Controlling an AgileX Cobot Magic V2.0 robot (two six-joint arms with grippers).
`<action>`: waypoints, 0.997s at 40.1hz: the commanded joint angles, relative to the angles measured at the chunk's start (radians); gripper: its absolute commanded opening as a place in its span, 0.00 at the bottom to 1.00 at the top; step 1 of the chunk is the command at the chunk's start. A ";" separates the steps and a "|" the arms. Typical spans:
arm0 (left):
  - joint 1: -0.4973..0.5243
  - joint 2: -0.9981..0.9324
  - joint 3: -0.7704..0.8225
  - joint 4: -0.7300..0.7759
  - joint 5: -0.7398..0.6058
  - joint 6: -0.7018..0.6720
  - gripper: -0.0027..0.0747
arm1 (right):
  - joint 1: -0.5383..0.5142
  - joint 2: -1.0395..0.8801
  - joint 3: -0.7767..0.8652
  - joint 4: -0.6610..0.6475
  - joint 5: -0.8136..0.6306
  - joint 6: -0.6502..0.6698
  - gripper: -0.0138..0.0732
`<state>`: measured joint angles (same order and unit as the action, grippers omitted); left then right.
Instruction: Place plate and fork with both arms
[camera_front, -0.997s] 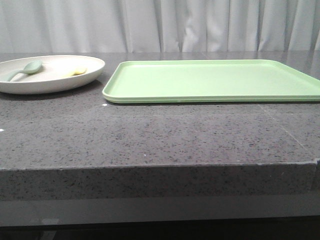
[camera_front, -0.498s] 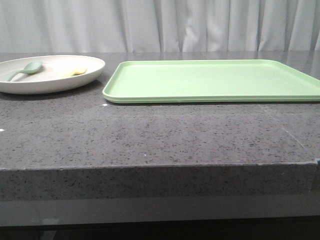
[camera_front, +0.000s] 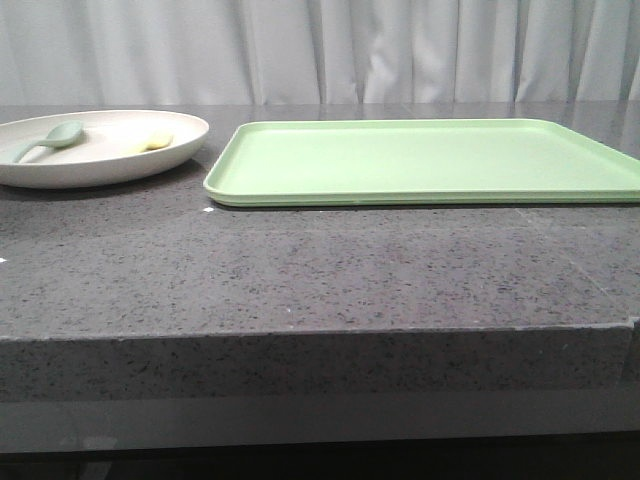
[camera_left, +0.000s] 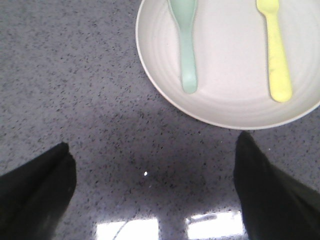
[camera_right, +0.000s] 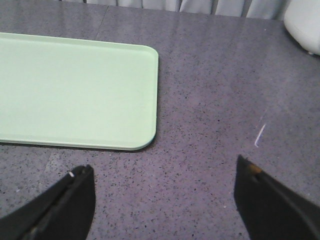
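Observation:
The cream plate (camera_front: 100, 160) sits at the back left of the grey stone table; it also shows in the left wrist view (camera_left: 235, 95). On it lie the pale-yellow fork (camera_left: 276, 55), seen small in the front view (camera_front: 155, 143), and a teal-green spoon (camera_left: 186, 45). My left gripper (camera_left: 152, 150) is open and empty above bare table, just short of the plate's rim. My right gripper (camera_right: 162, 170) is open and empty above bare table beside the tray's corner. Neither gripper shows in the front view.
A light green rectangular tray (camera_front: 420, 160) lies right of the plate; its corner shows in the right wrist view (camera_right: 75, 90). A white rounded object (camera_right: 305, 22) stands off to one side there. The table's front edge (camera_front: 320, 335) is close to the camera.

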<state>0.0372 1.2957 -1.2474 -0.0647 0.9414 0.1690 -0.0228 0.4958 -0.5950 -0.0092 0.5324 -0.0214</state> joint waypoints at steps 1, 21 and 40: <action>0.081 0.084 -0.130 -0.184 0.025 0.141 0.84 | 0.001 0.012 -0.035 -0.012 -0.076 -0.002 0.84; 0.197 0.508 -0.534 -0.367 0.233 0.280 0.83 | 0.001 0.012 -0.035 -0.012 -0.076 -0.002 0.84; 0.195 0.686 -0.668 -0.394 0.242 0.280 0.56 | 0.001 0.012 -0.035 -0.012 -0.075 -0.002 0.84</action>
<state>0.2329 2.0292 -1.8770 -0.4052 1.2043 0.4466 -0.0228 0.4958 -0.5950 -0.0092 0.5324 -0.0214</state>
